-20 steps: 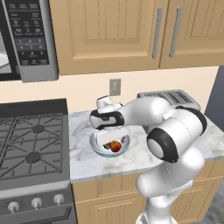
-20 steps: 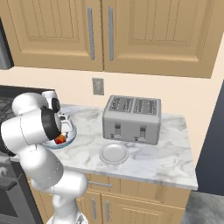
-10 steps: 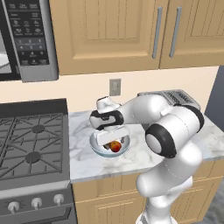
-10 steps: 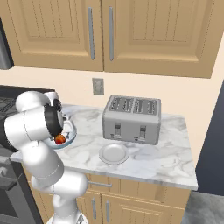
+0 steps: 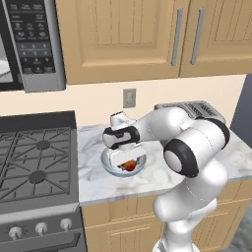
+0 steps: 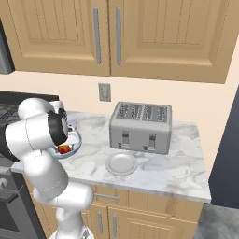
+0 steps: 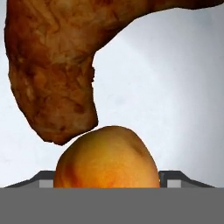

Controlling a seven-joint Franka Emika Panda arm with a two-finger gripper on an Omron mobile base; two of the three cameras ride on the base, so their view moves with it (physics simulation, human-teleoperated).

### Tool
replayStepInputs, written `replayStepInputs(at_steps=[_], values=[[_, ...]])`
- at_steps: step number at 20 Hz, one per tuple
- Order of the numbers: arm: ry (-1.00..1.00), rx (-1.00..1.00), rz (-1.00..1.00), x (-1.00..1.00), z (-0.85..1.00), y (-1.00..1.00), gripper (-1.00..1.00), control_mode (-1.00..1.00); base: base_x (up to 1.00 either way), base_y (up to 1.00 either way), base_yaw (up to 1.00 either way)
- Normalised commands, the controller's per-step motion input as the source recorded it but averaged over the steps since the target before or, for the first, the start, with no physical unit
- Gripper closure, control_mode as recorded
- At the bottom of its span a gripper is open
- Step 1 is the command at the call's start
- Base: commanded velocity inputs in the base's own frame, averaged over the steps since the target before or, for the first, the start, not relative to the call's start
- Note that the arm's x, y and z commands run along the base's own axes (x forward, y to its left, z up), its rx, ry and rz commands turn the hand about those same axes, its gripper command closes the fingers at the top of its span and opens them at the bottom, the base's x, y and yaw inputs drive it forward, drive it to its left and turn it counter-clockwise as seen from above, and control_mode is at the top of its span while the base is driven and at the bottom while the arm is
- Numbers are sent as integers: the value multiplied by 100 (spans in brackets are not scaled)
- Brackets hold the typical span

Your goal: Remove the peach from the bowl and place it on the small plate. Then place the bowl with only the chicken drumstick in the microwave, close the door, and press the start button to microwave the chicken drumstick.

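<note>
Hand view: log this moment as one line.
stage: grasping peach | jaws: either side of peach, closing, grip unconfirmed | chicken drumstick: touching peach, in bowl | small plate: bare | microwave: door state unclear

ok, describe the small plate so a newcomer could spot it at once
Start at the silver four-slot toaster on the white marble counter under the tan wooden cabinets. Just in front of the toaster, near the counter's front edge, lies the small round whitish plate. It is flat and bare, unlike the deeper pale blue-white bowl to its left, which holds food.
</note>
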Motion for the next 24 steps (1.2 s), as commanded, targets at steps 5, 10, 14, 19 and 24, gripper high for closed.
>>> replayStepInputs(at_steps=[5,10,14,19,24], values=[[0,0,0,0,-5,0,100,-100,0,0,0],[-9,2,0,-9,42,-8,100,-100,0,0,0],[-24,4,0,-32,85,-22,100,-100,0,0,0],[-20,7,0,-34,70,-53,100,-100,0,0,0],[-11,11,0,-22,30,-81,100,-100,0,0,0]])
